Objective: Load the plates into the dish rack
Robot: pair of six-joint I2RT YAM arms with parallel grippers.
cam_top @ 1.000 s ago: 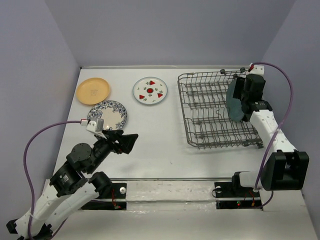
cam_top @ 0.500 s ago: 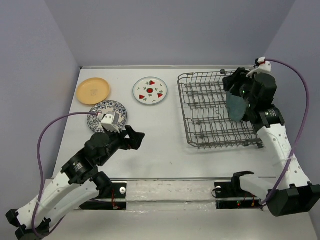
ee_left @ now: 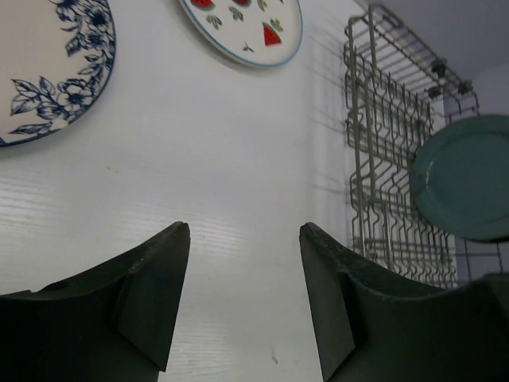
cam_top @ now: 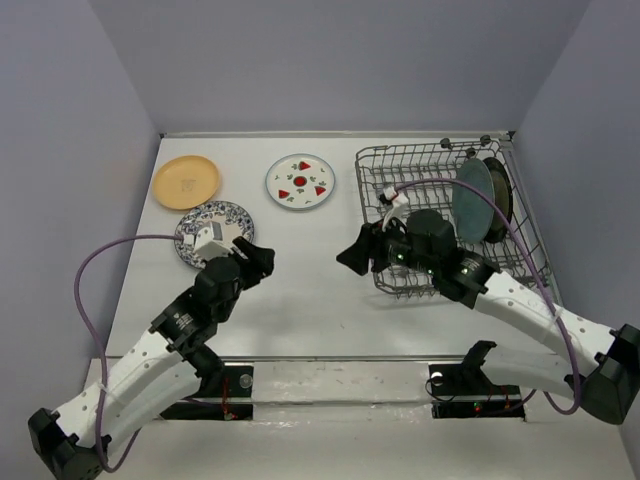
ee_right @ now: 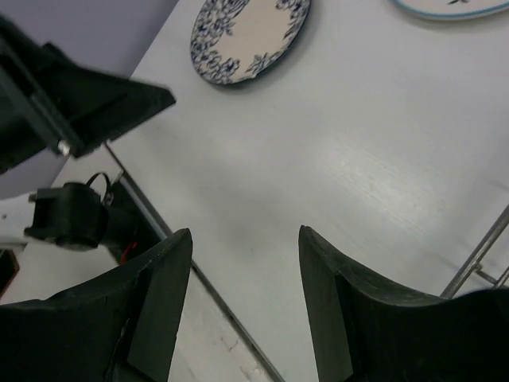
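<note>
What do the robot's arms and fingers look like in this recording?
The left arm and right arm both have white link shells with black joint housings. A purple cable runs in a loose loop along each arm up to the wrist. The fingers are matt black, broad and wedge-shaped, tapering to blunt tips.

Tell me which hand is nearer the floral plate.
Left. The left hand hovers off the floral plate, at its near right; the right hand is farther right, beside the dish rack.
</note>
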